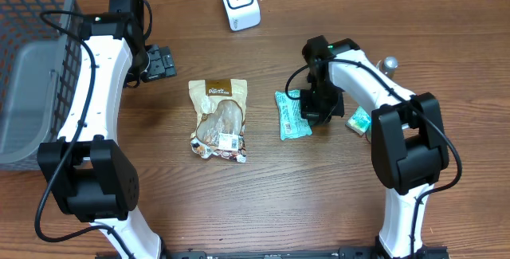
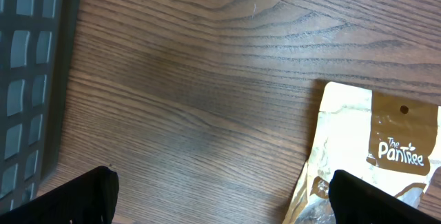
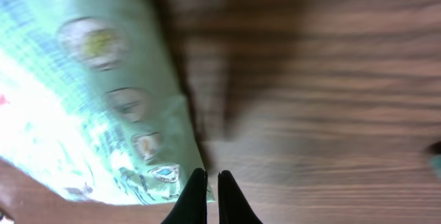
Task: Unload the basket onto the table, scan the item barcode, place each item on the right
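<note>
A green packet [image 1: 292, 115] lies flat on the wooden worktop [image 1: 319, 203], just right of centre. The right claw [image 1: 319, 109] is closed, with the packet's edge at its 9 o'clock; whether it pinches the wrapper is unclear. The left claw [image 1: 162, 61] gapes wide, with a brown pouch [image 1: 219, 119] at its 4 o'clock.

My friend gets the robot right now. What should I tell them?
Left tool: open, holding nothing, over bare table beside the basket.
Right tool: shut at the edge of the green packet; I cannot tell whether it pinches it.
The packet and the brown pouch lie flat mid-table. The scanner stands at the far edge.
Done: nothing is at the scanner yet.
Left: lift an item and show its barcode to the scanner.
</note>
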